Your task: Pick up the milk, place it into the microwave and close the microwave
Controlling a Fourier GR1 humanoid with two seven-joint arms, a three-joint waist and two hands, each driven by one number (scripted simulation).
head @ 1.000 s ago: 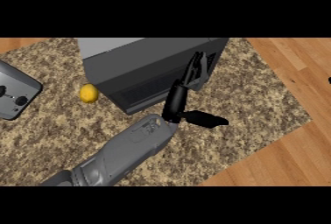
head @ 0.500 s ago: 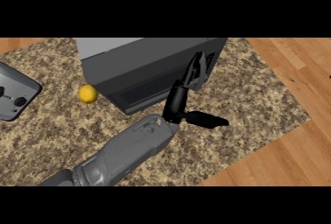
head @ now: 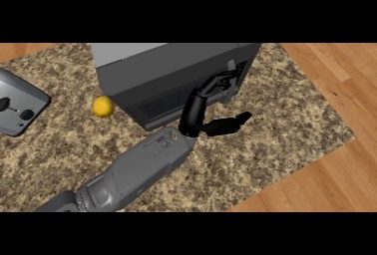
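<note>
Right hand [head: 200, 107] laid against microwave [head: 173, 74] front, fingers bent, thumb spread aside, grasping nothing. Milk not visible; possibly already inside, unconfirmed. Lemon [head: 103, 106] and toaster [head: 20, 102] well to hand's left. Risk: fingertips sliding off door edge, leaving door ajar.

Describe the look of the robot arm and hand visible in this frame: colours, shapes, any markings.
One arm shows. Its forearm is a broad grey shell with rounded edges, smooth panels and faint seam lines, widening toward the lower edge. At the wrist it narrows into a slim black hand with long thin fingers and a thicker black thumb. No cables, labels or markings are visible. Which arm it is cannot be told.
</note>
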